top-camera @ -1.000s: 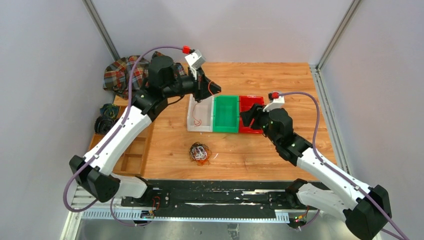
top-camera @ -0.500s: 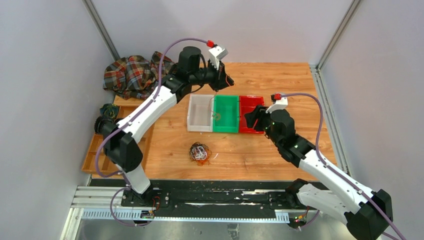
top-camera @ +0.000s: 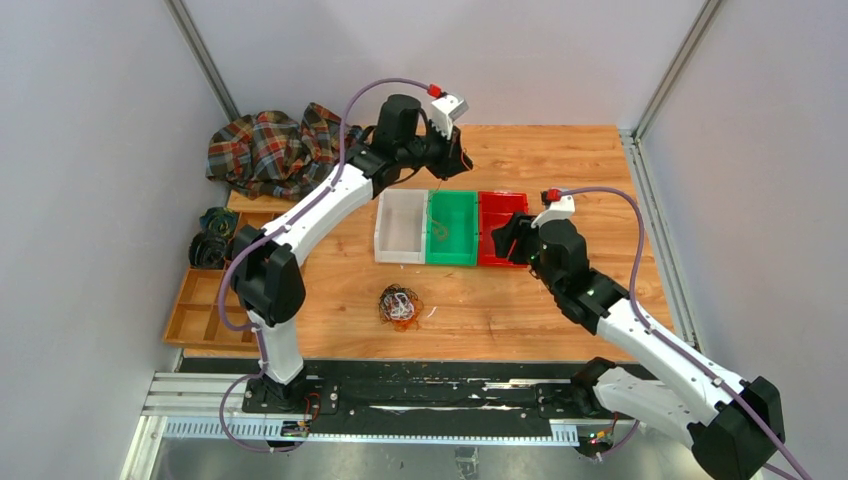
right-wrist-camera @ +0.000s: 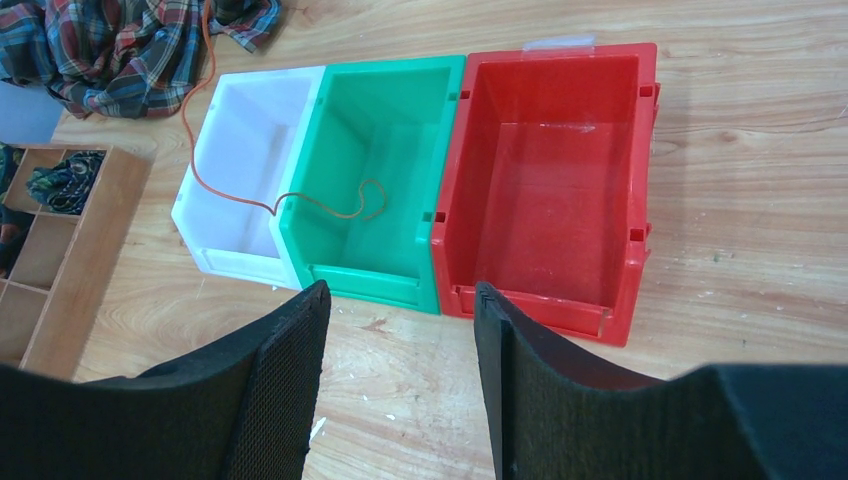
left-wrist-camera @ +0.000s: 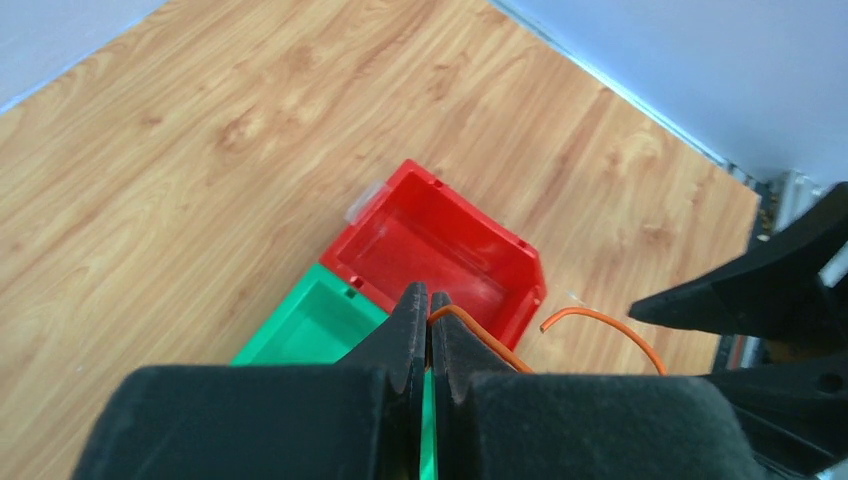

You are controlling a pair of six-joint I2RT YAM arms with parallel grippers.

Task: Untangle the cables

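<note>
The cables (top-camera: 400,305) sit in a small curly ball on the wooden table (top-camera: 560,150), near the front and apart from the boxes. One orange wire (right-wrist-camera: 330,210) is out of the ball. The left claw (left-wrist-camera: 428,300) is pressed together and pinches this wire up high. The wire hangs down across the white box (right-wrist-camera: 225,262), and its curly end reaches into the green box (right-wrist-camera: 370,282). A red box (right-wrist-camera: 540,300) touches the green one. The right claw (right-wrist-camera: 400,292) is spread apart and holds nothing, just in front of the boxes. A checked cloth (top-camera: 265,150) lies at the back left.
</note>
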